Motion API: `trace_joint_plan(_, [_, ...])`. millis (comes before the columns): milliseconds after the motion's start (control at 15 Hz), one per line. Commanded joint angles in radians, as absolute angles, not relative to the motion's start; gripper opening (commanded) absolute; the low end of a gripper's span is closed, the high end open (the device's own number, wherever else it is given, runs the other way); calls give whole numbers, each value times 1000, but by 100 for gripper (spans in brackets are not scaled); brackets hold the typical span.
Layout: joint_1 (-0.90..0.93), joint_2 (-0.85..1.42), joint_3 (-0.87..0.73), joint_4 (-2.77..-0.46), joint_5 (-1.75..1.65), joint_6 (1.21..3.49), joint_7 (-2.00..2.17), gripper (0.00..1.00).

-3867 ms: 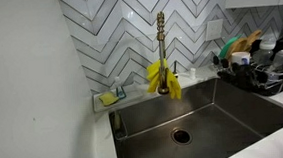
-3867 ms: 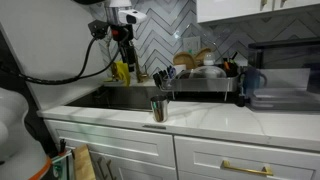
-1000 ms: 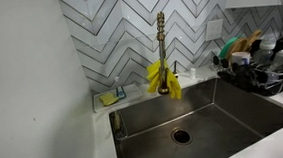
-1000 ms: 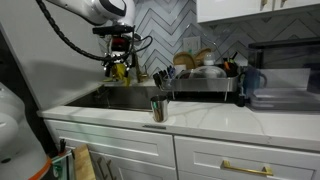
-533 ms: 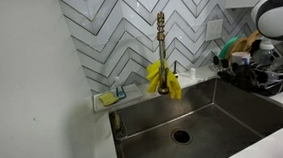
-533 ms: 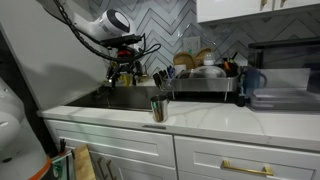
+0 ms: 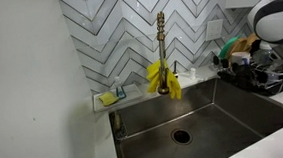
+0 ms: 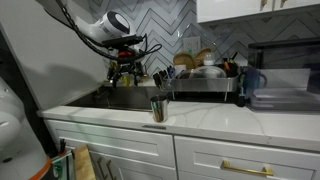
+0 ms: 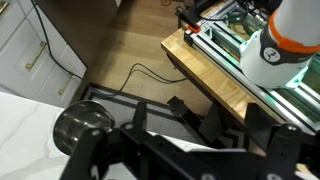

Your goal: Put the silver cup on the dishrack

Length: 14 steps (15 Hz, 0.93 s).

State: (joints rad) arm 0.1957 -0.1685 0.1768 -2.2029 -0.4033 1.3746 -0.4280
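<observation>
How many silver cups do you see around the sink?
1. The cup stands on the white counter, at the front edge of the sink. The crowded dishrack might hide others.

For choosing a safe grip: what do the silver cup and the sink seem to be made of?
The silver cup: probably metal, perhaps steel; grey, shiny, with bright highlights. The sink: apparently brushed stainless steel; dull grey sheen, no sharp reflections.
</observation>
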Motion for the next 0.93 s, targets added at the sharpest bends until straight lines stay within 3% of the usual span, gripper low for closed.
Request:
trace_joint_plan(0, [222, -156, 180, -2251, -465, 1451, -549, 100])
trace_joint_plan(600, [256, -224, 212, -2432, -732, 1681, -607, 100])
trace_joint_plan(867, [255, -187, 208, -2393, -710, 1652, -610, 100])
